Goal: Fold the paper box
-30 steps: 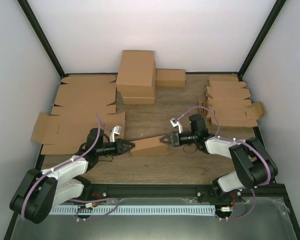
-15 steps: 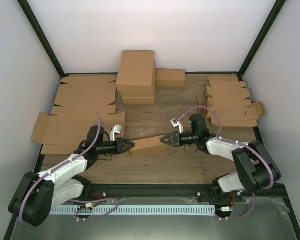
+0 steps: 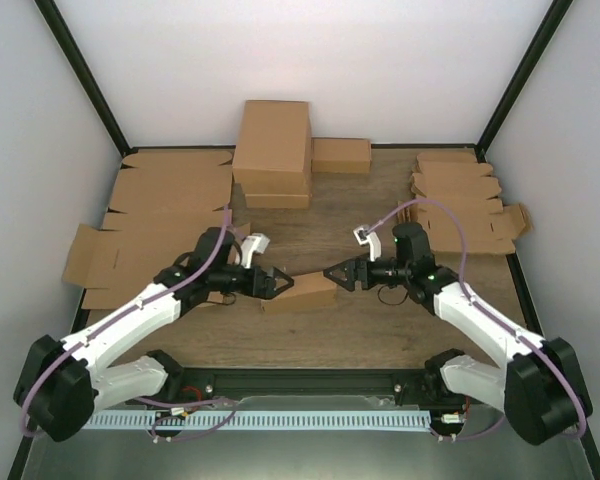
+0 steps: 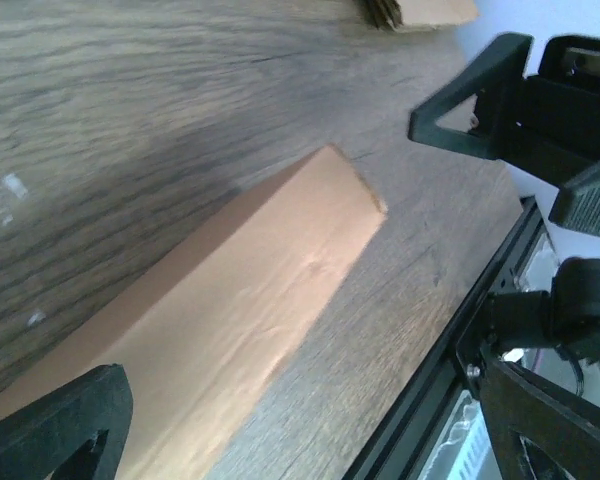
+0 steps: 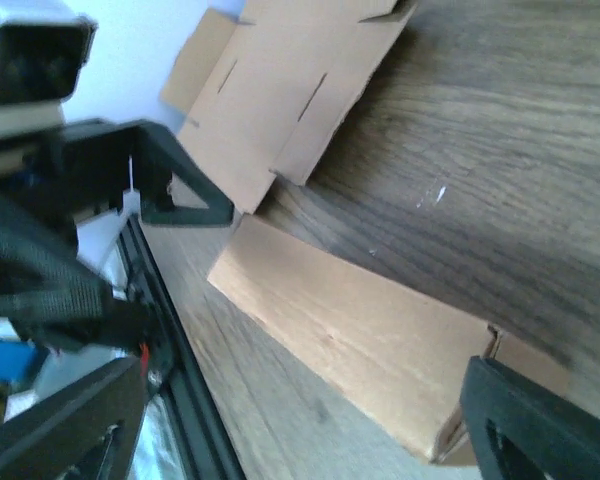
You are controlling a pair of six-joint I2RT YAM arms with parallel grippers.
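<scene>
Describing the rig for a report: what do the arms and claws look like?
The left arm and right arm have white shells, black joints and a thin purple cable each. The left claw and right claw are black with triangular fingers. White camera blocks top the wrists.

Left wrist view's bottom edge cuts off the paper box (image 4: 230, 320).

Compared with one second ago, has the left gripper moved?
Yes. The left gripper has opened and shifted right, farther from the flat cardboard sheets at the table's left edge.
</scene>
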